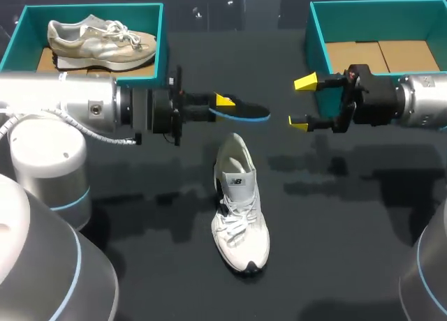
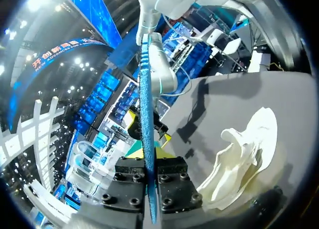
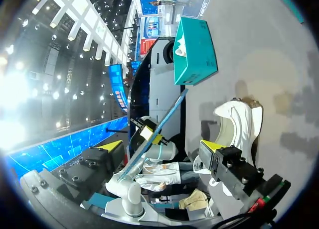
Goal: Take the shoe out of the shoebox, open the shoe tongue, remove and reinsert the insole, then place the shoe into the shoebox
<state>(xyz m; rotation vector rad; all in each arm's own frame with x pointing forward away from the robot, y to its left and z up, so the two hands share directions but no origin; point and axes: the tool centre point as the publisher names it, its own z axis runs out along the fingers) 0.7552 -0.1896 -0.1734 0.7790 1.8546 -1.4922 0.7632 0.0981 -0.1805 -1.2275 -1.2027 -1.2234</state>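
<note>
Our left gripper is pinching the insole, a dark one with a bright blue edge, by one end. In the left wrist view the insole runs edge-on straight out from between the two fingers, which press on its flat faces. The insole is held just beyond the heel of the white shoe, without touching it. Our right gripper has its fingers spread wide with nothing between them. It sits beyond the white shoe's heel and off to the shoe's right, apart from the insole's free end. In the right wrist view the white shoe lies ahead of that gripper and to one side, heel opening turned toward it. The white shoe rests on its sole on the dark table, toe pointing to the near edge and heel to the far side. Its mouth gapes, the tongue shows in front of the opening and the laces lie loose over the forefoot. Well beyond the white shoe and to its left stands the left shoebox, teal, with a tan shoe resting on its sole inside. Well beyond the white shoe and to its right stands the right shoebox, also teal, its cardboard floor showing.
</note>
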